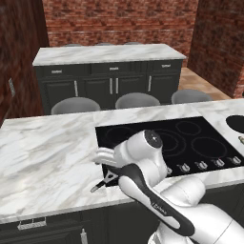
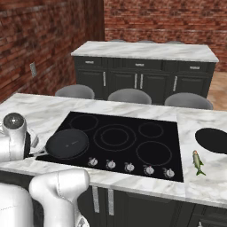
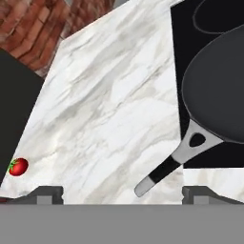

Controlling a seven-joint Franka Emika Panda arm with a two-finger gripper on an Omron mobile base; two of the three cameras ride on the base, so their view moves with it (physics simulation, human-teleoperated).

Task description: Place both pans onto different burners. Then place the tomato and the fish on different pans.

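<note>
While the white robot arm (image 1: 143,176) bends low over the near edge of the white marble surface (image 1: 43,157), its gripper (image 3: 122,193) hangs just above the stone with its two dark fingertips (image 3: 47,193) spread wide apart, holding nothing. Between them lies the thin dark handle with a silvery tip (image 3: 159,174) of a round, shallow black frying pan (image 2: 67,143). That pan sits on the near left corner of the flat glossy black glass cooktop (image 2: 119,137), over a burner there, with its handle sticking out over the marble. A small round bright red tomato (image 3: 18,167) rests on the marble well off to one side, close to the surface's edge. Thin grey ring burners (image 2: 115,136) mark the rest of the glass, and small silver knobs (image 2: 129,166) line its front. To the right, a slender greenish-silver fish (image 2: 197,162) lies on the marble. Just past it sits a round black sink basin (image 2: 213,140). Farther back stand grey round stools (image 2: 130,95), a dark cabinet island (image 2: 142,77) and red brick walls (image 2: 155,20).
</note>
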